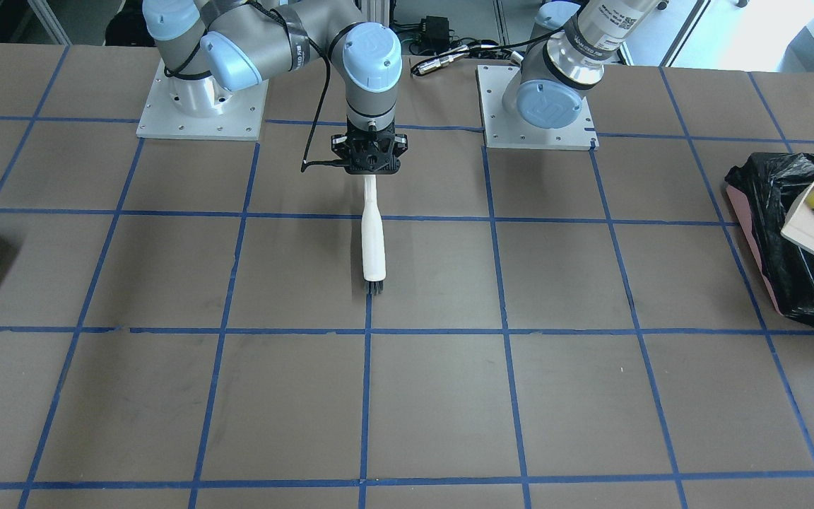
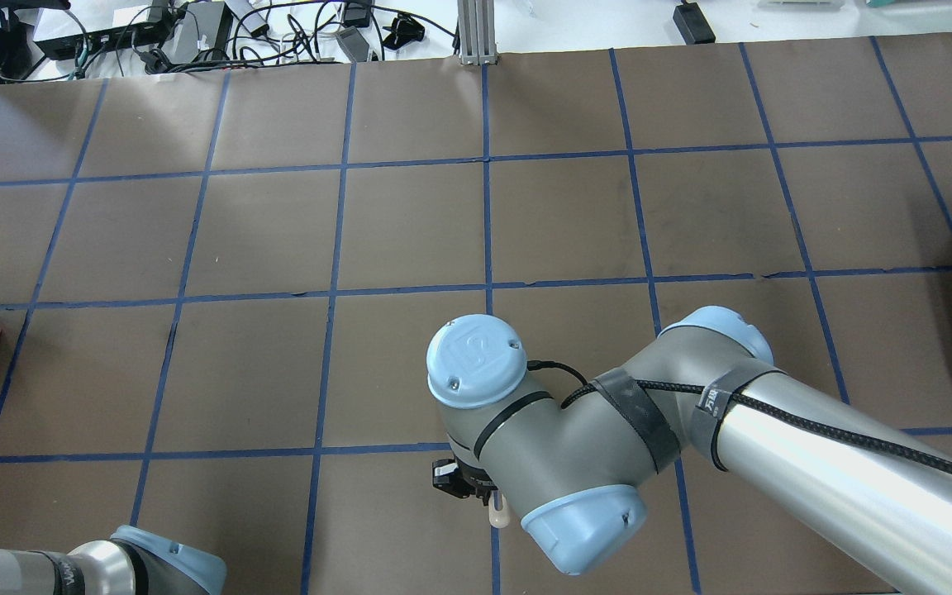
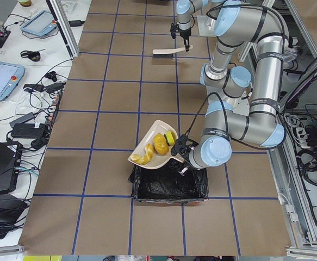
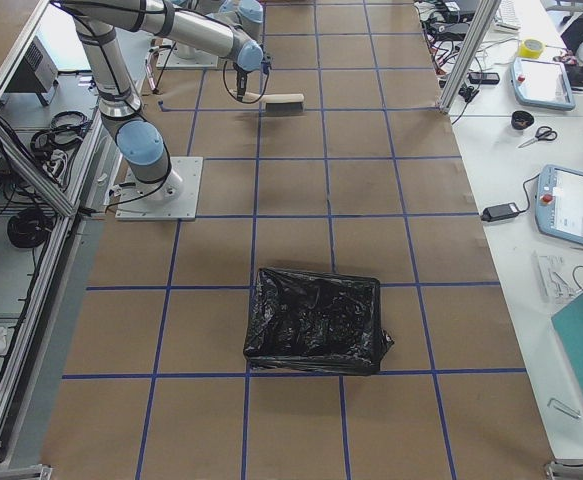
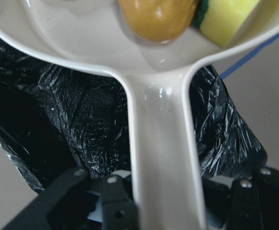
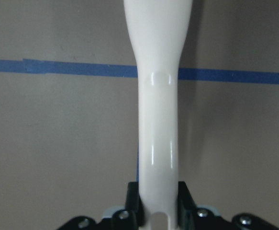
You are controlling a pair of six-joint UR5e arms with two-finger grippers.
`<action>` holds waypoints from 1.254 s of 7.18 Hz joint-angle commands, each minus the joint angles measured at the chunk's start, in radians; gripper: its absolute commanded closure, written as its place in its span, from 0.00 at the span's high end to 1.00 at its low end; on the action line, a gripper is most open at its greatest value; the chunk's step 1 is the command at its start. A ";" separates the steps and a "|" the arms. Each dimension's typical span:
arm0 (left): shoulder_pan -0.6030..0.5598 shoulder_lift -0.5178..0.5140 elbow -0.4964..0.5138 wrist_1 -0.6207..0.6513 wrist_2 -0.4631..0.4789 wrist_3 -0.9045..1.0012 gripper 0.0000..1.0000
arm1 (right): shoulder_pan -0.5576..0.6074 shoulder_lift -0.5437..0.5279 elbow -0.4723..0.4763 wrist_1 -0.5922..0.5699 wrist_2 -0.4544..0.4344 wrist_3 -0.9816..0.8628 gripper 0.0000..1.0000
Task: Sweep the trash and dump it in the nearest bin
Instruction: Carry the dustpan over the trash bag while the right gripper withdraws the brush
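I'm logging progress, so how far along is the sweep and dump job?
Sweeping looks done: the potato lump, sponge and pastry all lie in the dustpan. In hand: the left gripper holds the dustpan by its handle over the bin; the right gripper holds the brush mid-table. Still to do: tipping the trash in.

The bin (image 3: 166,190) stands on the table (image 1: 449,396) near its end on the robot's left. Over the bin's edge toward the table's middle hangs the dustpan (image 3: 154,132), its handle in the left end effector (image 3: 181,153). In the dustpan lie the lump (image 3: 160,144), the sponge wedge (image 3: 171,137) touching it near the handle, and the pastry (image 3: 142,155) on the lump's other side. Well apart, before and between the arm bases, the brush (image 1: 373,244) points away from the robot, its handle in the right end effector (image 1: 372,166). A second bin (image 4: 316,320) stands near the table's opposite end.
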 commanded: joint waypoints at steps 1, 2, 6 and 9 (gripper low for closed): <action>0.053 -0.004 -0.004 -0.024 0.096 0.006 0.00 | 0.000 0.018 -0.002 -0.005 0.001 0.004 0.71; 0.065 -0.006 -0.004 -0.027 0.113 0.006 0.00 | 0.000 0.024 -0.005 -0.005 0.001 0.003 0.74; 0.082 -0.030 -0.001 -0.040 0.228 -0.190 0.00 | -0.003 0.024 -0.031 -0.002 -0.014 -0.011 0.80; 0.082 -0.017 0.014 -0.098 0.267 -0.313 0.00 | -0.011 0.018 -0.036 -0.001 -0.025 -0.013 0.82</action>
